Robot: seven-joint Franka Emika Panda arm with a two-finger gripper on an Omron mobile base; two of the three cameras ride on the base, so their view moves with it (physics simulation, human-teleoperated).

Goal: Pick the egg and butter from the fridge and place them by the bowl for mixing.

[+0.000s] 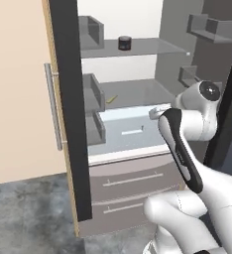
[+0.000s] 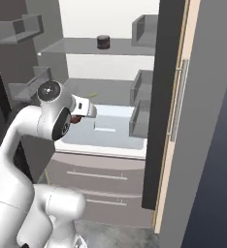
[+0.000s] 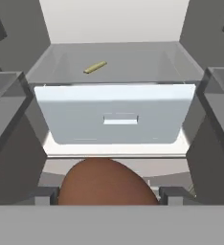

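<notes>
Hand [image 3: 106, 195] has its 2 dark fingers spread wide around the smooth brown oval egg [image 3: 104, 184], gripping it in front of the open beige-doored fridge [image 1: 19, 99]; thin olive-yellow butter stick [image 3: 95, 67] lies on the grey shelf [image 3: 133, 60] just left of its centre, presumably next pick.

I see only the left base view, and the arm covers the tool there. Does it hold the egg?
Observer: Yes. In the hand view a brown egg sits between the fingertips of the tool.
Operator: Where does the tool point?
Observer: Straight at the pale drawer of the fridge. The butter lies on the shelf above and behind that drawer.
</notes>
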